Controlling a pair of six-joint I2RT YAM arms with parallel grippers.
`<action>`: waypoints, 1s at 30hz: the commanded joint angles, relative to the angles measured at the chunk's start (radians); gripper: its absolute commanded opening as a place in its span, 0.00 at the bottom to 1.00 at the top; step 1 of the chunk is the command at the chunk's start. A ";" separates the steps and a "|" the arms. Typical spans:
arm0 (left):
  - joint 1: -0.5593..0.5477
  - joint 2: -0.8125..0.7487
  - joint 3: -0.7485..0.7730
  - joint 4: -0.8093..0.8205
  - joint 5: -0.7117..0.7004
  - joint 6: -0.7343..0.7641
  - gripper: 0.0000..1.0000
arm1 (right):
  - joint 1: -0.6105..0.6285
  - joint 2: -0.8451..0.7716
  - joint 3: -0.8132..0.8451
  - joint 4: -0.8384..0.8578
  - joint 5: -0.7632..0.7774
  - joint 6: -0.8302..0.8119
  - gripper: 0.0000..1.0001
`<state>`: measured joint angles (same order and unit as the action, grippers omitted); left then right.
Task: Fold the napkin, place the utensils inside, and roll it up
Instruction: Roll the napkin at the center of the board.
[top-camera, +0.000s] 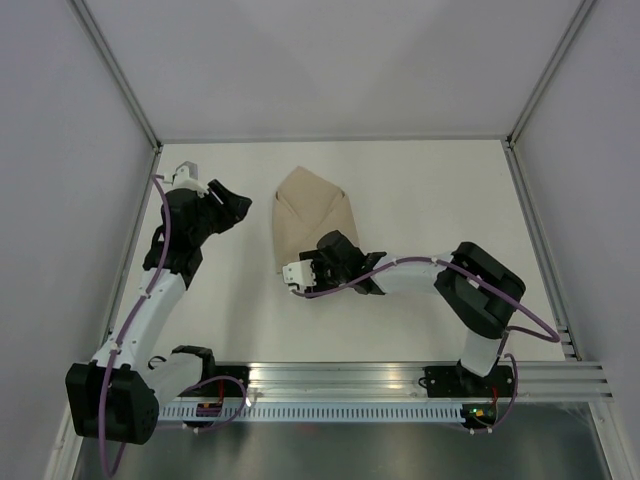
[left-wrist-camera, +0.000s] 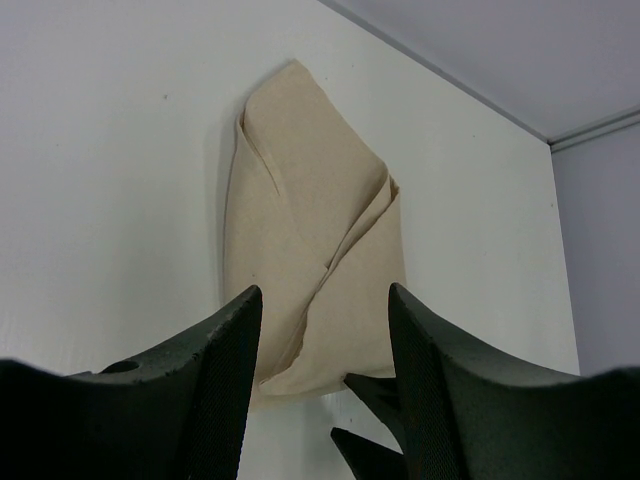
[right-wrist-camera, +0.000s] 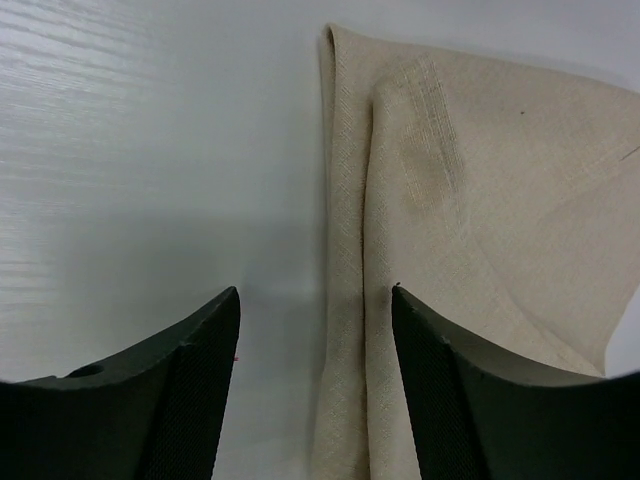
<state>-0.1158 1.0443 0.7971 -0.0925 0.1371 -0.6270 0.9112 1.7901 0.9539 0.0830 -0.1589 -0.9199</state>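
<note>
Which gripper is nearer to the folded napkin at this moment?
Right. The right gripper is over the napkin's near edge, jaws apart astride it. The left gripper hangs off to the napkin's left, clear of it, with table showing between.

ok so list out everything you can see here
napkin: one, beige, folded to a point, lying flat on the middle of the table
table: one, white, under everything
rail: one, silver metal, along the near edge, carrying both arm bases
enclosure walls: pale grey panels with metal framing, on the left, right and far sides
arms: two, white with black joints and purple cables; left arm left of the napkin, right arm reaching in from the right
left gripper: one, black, open, left of the napkin and clear of it
right gripper: one, black, open, over the napkin's near end
</note>
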 joint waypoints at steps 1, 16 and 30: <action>-0.004 0.003 -0.010 0.060 0.027 0.049 0.59 | -0.005 0.032 0.003 0.119 0.082 -0.022 0.67; -0.005 0.017 -0.030 0.079 0.033 0.062 0.59 | -0.014 0.107 0.000 0.149 0.128 -0.036 0.59; -0.004 0.033 -0.029 0.080 0.052 0.084 0.58 | -0.069 0.111 -0.004 0.084 0.061 -0.031 0.55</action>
<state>-0.1154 1.0744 0.7670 -0.0502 0.1638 -0.5915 0.8597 1.8915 0.9653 0.2481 -0.0742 -0.9508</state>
